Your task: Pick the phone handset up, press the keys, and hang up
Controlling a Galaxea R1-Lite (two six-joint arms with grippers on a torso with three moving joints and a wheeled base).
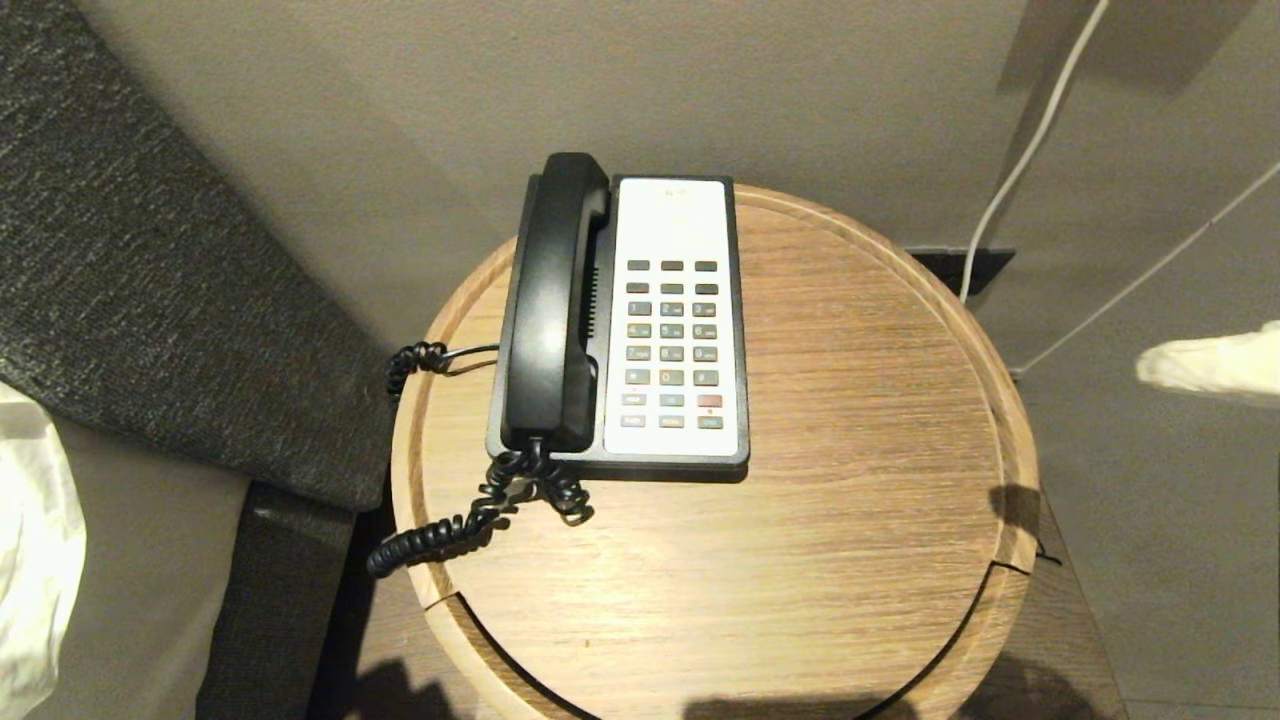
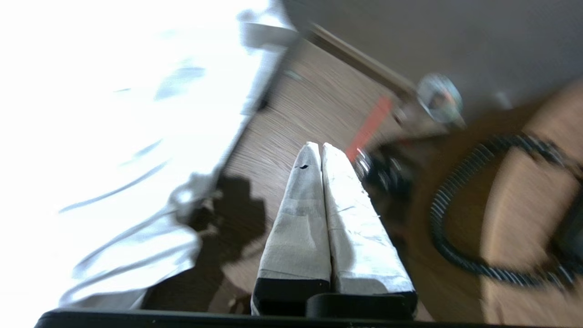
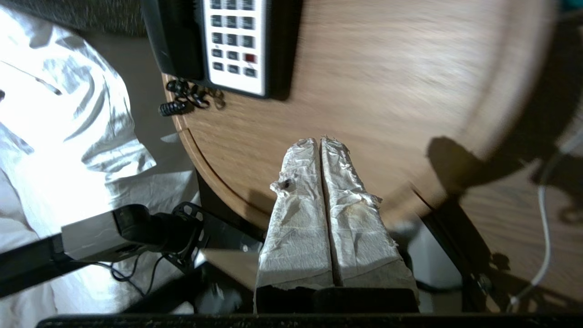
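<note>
The long black plastic phone handset (image 1: 552,300) has a smooth, glossy shell, its black coiled cord (image 1: 470,520) looks like ribbed rubbery plastic, and the black plastic phone base (image 1: 680,320) carries a smooth, matt off-white faceplate with small dark plastic keys. The round light-brown table (image 1: 800,500) is wood or wood veneer with a visible straight grain, a matt finish and a raised rim. The dark grey upholstered panel (image 1: 150,250) is coarse woven cloth, the white bedding (image 3: 68,114) is soft crumpled cloth, and the right gripper (image 3: 321,142) and left gripper (image 2: 319,146) have fingers wrapped in wrinkled, matt white tape or cloth.
</note>
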